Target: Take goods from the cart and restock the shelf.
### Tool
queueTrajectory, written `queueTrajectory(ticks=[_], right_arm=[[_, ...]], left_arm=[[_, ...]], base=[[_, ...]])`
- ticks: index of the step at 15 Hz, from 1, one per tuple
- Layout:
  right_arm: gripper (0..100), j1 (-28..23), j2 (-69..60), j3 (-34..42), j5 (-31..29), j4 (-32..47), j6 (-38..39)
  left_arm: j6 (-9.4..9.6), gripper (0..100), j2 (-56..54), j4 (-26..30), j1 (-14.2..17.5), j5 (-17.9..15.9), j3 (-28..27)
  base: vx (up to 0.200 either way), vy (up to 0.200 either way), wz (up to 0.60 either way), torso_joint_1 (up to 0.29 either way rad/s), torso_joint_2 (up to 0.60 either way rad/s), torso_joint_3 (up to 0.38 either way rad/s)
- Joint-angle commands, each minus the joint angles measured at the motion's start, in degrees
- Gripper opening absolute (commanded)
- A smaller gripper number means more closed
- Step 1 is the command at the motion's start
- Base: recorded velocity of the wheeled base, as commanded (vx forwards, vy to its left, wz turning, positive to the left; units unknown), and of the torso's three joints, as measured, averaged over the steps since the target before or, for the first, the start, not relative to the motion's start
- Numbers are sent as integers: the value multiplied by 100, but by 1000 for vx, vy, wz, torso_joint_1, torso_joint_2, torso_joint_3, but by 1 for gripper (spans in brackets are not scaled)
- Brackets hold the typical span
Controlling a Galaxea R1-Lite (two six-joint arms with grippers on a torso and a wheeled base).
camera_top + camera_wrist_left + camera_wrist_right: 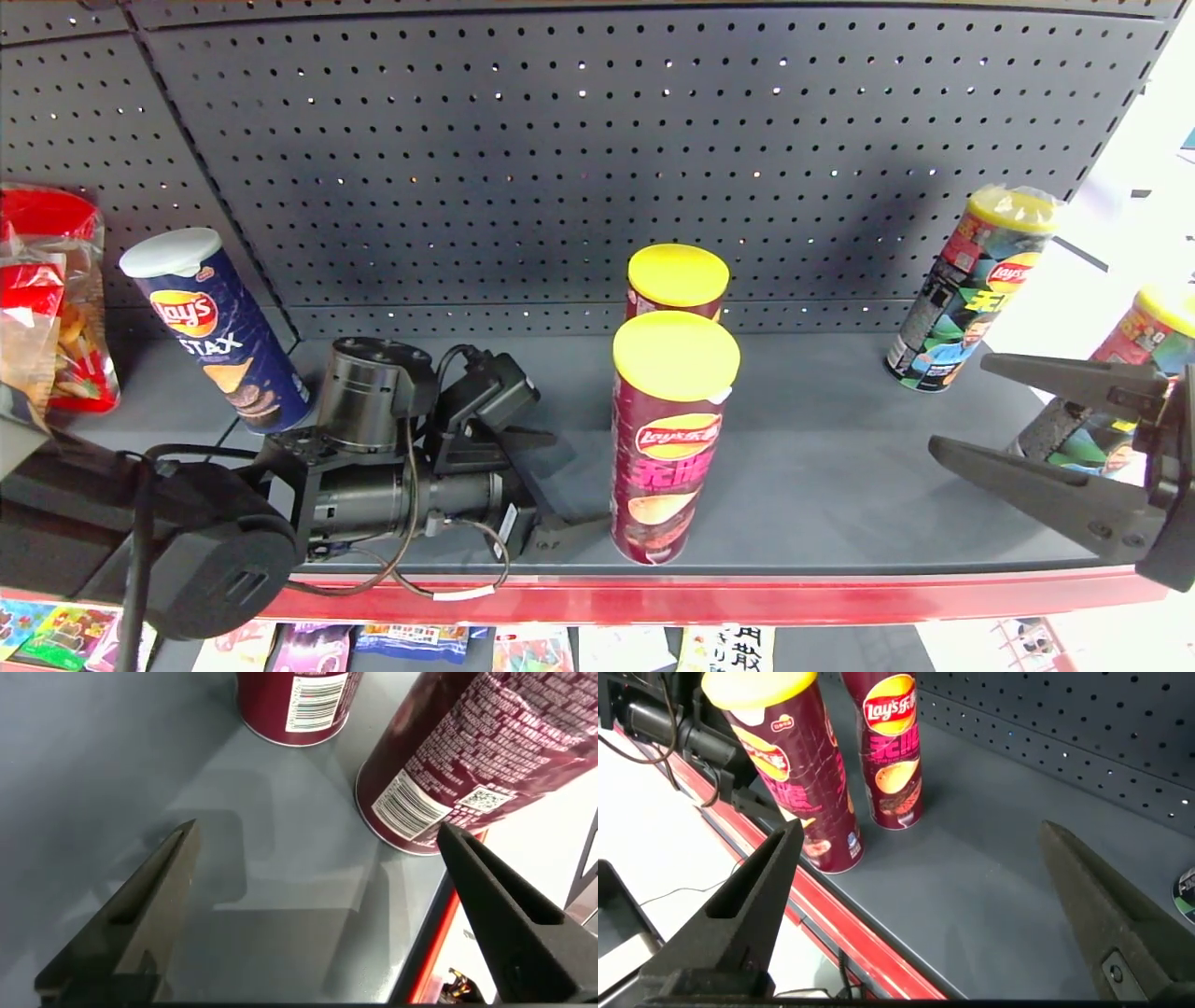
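Two maroon chip cans with yellow lids stand upright mid-shelf, the front can (pixel 670 443) near the red edge and the back can (pixel 677 282) right behind it. My left gripper (pixel 558 487) lies low on the grey shelf (pixel 822 467) just left of the front can, open and empty. In the left wrist view the front can (pixel 458 756) and back can (pixel 299 705) stand just beyond the left gripper (pixel 318 829). My right gripper (pixel 963 407) hovers open and empty at the shelf's right end. From the right gripper (pixel 922 833), the front can (pixel 794 775) and back can (pixel 895 747) are farther off.
A blue chip can (pixel 219 331) stands at the left beside a red snack bag (pixel 47 299). A black-and-green can (pixel 971 289) stands at the back right, another (pixel 1120 373) behind my right gripper. A pegboard backs the shelf; packets (pixel 411 644) lie on the level below.
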Motion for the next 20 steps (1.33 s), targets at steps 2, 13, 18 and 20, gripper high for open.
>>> queueTrajectory(ticks=[2, 13, 18, 20], right_arm=[[100, 0, 22, -2, 2, -4, -3], [100, 0, -13, 69, 2, 5, -3], [100, -70, -769, 912, -157, 32, -12], [100, -483, -1323, 1176, -412, 322, -21]], left_arm=[[-1, 100, 16, 6, -41, -1, -29], [-10, 100, 16, -2, -32, 25, -21], [-54, 100, -1540, 42, 715, 245, 1017], [-54, 100, -2393, 129, 1243, 403, 1509]], base=[[0, 0, 0, 0, 0, 0], [0, 0, 0, 0, 0, 0], [0, 0, 0, 0, 0, 0], [0, 0, 0, 0, 0, 0]])
